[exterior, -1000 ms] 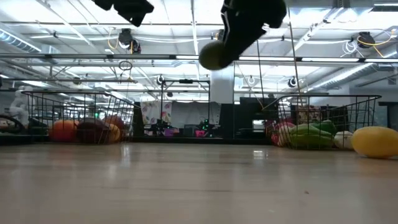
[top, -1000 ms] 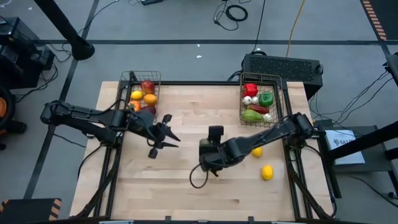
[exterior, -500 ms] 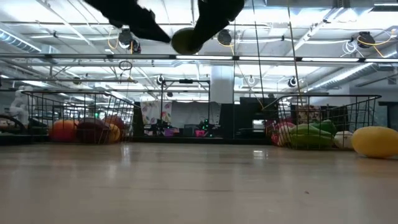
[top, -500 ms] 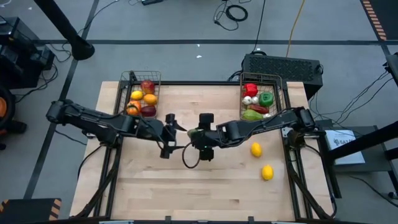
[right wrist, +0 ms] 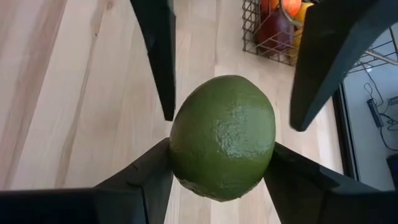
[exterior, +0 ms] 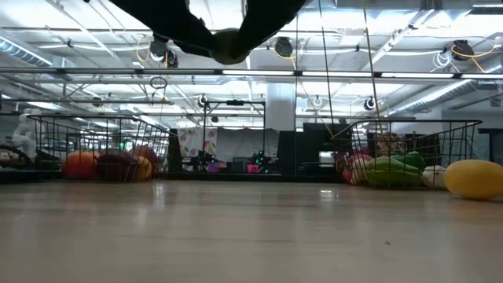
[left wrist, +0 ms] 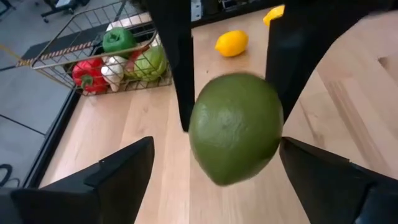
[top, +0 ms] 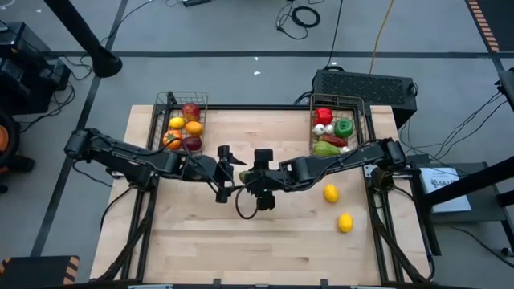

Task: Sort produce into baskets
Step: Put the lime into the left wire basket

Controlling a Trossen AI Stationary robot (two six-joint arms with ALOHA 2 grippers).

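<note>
Left basket (top: pixel 183 122) at the table's far left is holding orange, yellow and red produce. Left gripper (top: pixel 226 170), jaws spread wide, is being held around a green lime (right wrist: pixel 222 137) without touching it. The lime is being clamped above mid-table by the right gripper (top: pixel 249 176). Right basket (top: pixel 338 127) is holding peppers; two lemons (top: pixel 330 193) are lying near it.

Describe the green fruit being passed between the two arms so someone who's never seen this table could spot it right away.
Start at the wooden table and find where the two arms meet above its middle. There the right gripper holds a lime in the air, and the open left gripper faces it. Unlike the two lemons lying on the table, it is green.
</note>
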